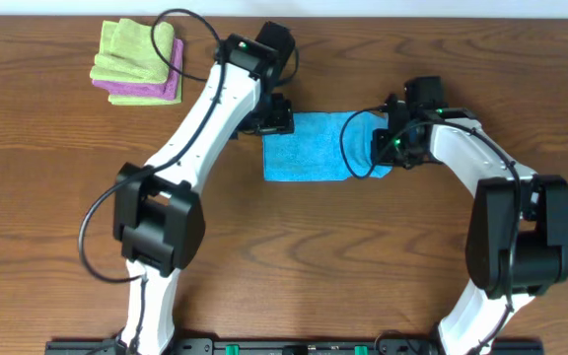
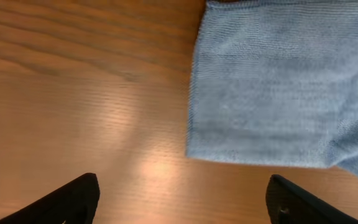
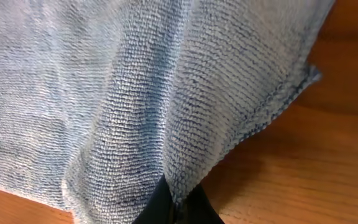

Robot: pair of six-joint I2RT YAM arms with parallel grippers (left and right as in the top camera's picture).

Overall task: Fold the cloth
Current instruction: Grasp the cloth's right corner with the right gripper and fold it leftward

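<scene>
The sky-blue cloth (image 1: 309, 148) lies folded on the wooden table at centre. My right gripper (image 1: 388, 146) is shut on the cloth's right edge and lifts it into a ridge; in the right wrist view the cloth (image 3: 135, 93) drapes over the pinched fingers (image 3: 178, 205). My left gripper (image 1: 274, 113) is open and empty at the cloth's upper left corner. In the left wrist view its fingers (image 2: 182, 202) are spread wide over bare wood, with the cloth (image 2: 278, 87) flat ahead to the right. No white tag shows.
A light green cloth (image 1: 136, 47) lies on a purple cloth (image 1: 151, 87) at the back left of the table (image 1: 67, 197). Black cables loop from both arms.
</scene>
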